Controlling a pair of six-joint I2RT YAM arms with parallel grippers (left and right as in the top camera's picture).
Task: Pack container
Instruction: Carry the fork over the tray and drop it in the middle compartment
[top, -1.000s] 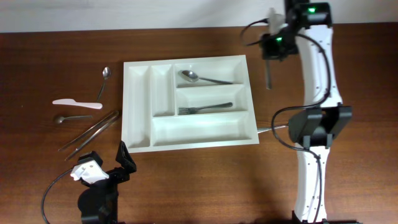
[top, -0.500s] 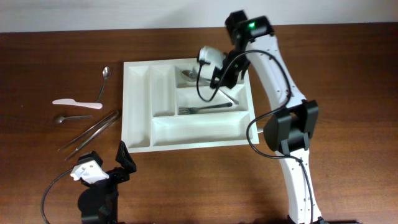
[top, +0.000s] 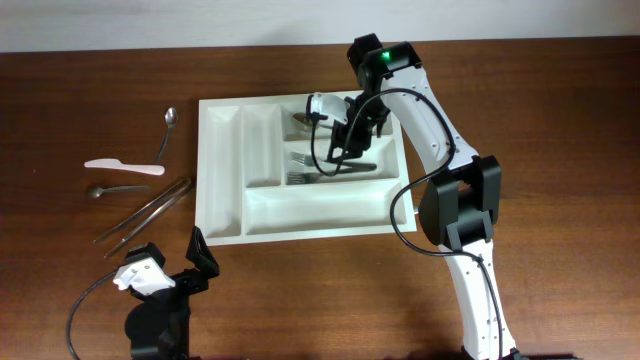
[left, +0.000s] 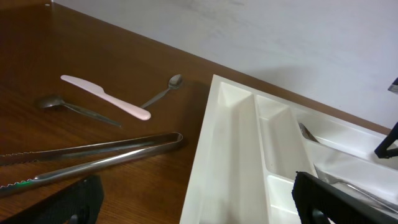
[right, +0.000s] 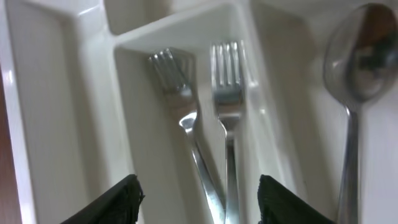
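Hovering over the container (top: 320, 212), right hand (top: 343, 150) sits above the middle wide compartment. In the wrist view the right hand (right: 198, 186) has both fingers (right: 109, 202) spread wide, gripping nothing. Two forks (right: 227, 81) lie side by side in that compartment below the gap, tines pointing away from the camera. The handles cross or touch lower down, and which lies on top can't be told. Big spoon (right: 359, 56) lies in the next compartment over, the top wide one, bowl up.

Container lies flat on the table (top: 560, 120), mid-table, long side left to right. Its two narrow upright compartments are on its left side, and the long bottom compartment has nothing in it.

Left hand (top: 175, 258) is parked at the near edge of the table, left of the container's near corner. Its fingers are fully apart and hold nothing; its wrist view (left: 199, 208) shows the loose items on the table and part of the container.

Loose items on the table left of the container:
- thin spoon (top: 168, 130), farthest back
- white knife (top: 122, 167)
- dark spoon (top: 110, 188)
- tongs (top: 150, 208), angled, joined end near the container's left wall
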